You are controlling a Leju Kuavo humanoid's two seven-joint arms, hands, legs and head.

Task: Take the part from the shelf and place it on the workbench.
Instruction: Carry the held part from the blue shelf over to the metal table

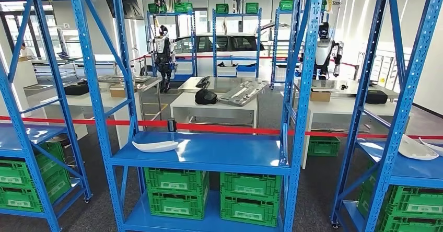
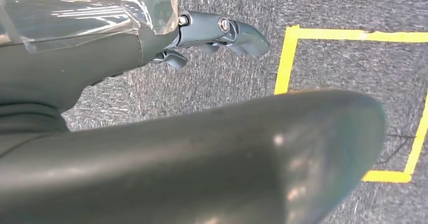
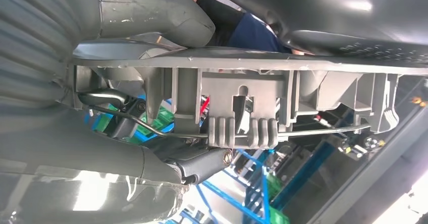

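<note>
In the right wrist view my right hand (image 3: 126,133) grips a grey moulded plastic part (image 3: 282,90) with ribs, clips and a thin metal rod along it. The thick thumb (image 3: 151,12) lies on one side of the part and dark fingers (image 3: 202,163) on the other. My left hand (image 2: 151,47) hangs above grey carpet with its dark fingers (image 2: 227,32) stretched out and nothing in it. In the head view a white curved part (image 1: 155,146) lies on the blue shelf (image 1: 219,156) straight ahead. White workbenches (image 1: 183,104) stand behind the shelf.
Blue racks stand left, middle and right, with green crates (image 1: 177,190) on their lower levels. More white parts (image 1: 415,149) lie on the right rack. A red barrier tape (image 1: 230,129) runs across behind the racks. Yellow floor tape (image 2: 287,52) marks the carpet under my left hand.
</note>
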